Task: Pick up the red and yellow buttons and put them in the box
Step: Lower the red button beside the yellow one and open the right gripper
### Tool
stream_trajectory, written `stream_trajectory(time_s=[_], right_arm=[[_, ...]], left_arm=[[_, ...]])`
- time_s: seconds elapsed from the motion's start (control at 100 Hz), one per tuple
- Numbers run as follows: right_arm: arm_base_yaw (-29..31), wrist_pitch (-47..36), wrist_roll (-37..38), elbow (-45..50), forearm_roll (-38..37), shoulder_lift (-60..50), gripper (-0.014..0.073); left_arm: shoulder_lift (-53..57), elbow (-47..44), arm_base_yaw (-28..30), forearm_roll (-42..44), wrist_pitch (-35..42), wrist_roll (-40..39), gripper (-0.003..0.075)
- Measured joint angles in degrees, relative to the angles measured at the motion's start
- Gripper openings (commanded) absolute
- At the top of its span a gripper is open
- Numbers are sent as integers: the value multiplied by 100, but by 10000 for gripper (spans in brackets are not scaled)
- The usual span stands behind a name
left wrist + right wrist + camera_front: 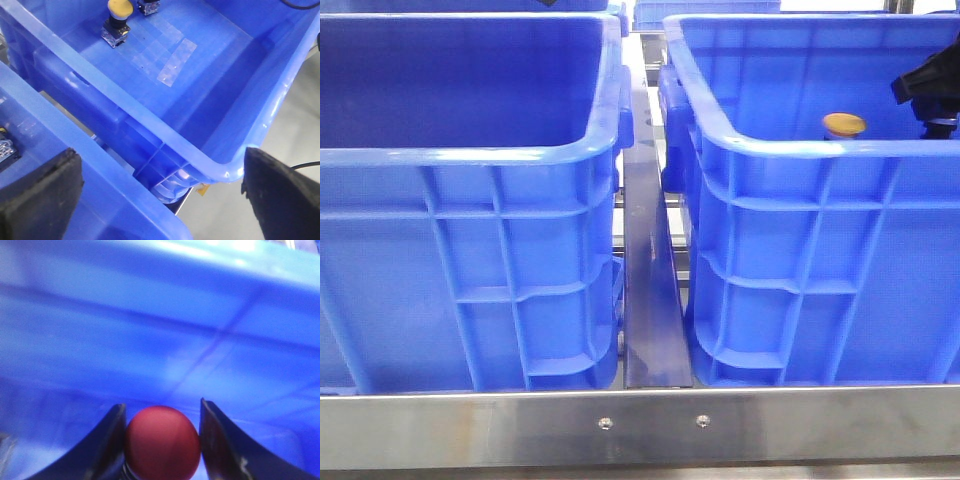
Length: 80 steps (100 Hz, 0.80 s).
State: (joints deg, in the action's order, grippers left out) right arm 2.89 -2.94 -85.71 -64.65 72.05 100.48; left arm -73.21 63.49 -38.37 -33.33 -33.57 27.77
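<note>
The yellow button stands inside the right blue crate, just behind its front rim; it also shows in the left wrist view on a clear base. The red button sits between my right gripper's fingers, which are shut against its cap, low inside a blue crate. In the front view the right gripper's black body is at the right crate's far right. My left gripper is open and empty, above the gap between the two crates. The left crate looks empty from the front.
A steel rail runs between the crates and a steel bar crosses the front. In the left wrist view a second clear base stands by the yellow button, and a small object lies in the nearer crate. Grey floor lies beyond the crate.
</note>
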Motion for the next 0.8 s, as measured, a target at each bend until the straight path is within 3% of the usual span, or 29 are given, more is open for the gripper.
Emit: stream_trajectory(time_s=[0.2, 0.45, 0.8], right_arm=[[0, 0, 0, -11, 20, 37, 261], [0, 147, 0, -11, 23, 50, 492], [0, 199, 0, 35, 23, -123, 500]], left_arm=[[0, 0, 0, -12, 0, 0, 608], [0, 0, 0, -86, 0, 0, 608], [0, 0, 0, -108, 17, 0, 608]])
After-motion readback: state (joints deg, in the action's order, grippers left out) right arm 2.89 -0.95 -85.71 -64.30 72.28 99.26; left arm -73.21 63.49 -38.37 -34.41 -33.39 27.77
